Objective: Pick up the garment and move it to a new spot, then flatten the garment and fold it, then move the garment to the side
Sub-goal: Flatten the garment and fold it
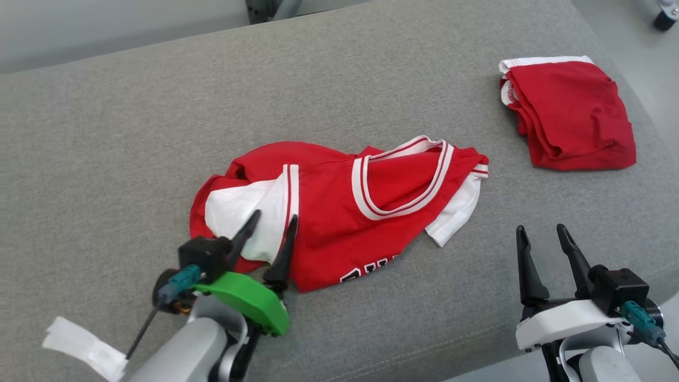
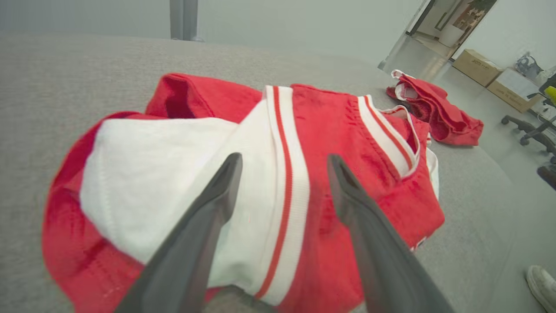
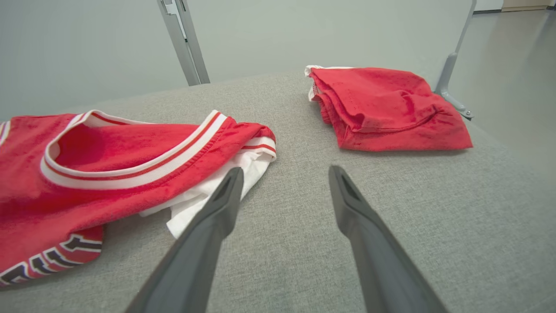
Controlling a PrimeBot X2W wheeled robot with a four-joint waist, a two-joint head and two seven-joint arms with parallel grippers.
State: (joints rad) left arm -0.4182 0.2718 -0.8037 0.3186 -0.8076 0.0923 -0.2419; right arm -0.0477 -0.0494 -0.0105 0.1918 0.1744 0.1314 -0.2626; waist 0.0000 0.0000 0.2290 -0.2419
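A crumpled red jersey with white trim, the garment [image 1: 345, 207], lies in a heap at the middle of the grey cushioned surface [image 1: 132, 132]. My left gripper [image 1: 276, 220] hovers open over the garment's left end, its fingers straddling the white-and-red striped band [image 2: 282, 182] with nothing pinched between them. My right gripper [image 1: 541, 231] stands open off the garment's lower right, above bare fabric, and the garment's white sleeve [image 3: 217, 191] lies just left of its fingers.
A second red garment [image 1: 570, 114], folded, sits at the far right of the surface [image 3: 386, 108]. A white tag [image 1: 85, 347] hangs by my left arm. The surface's front edge runs just behind my right gripper. Floor, boxes and an office chair [image 2: 530, 130] lie beyond the right end.
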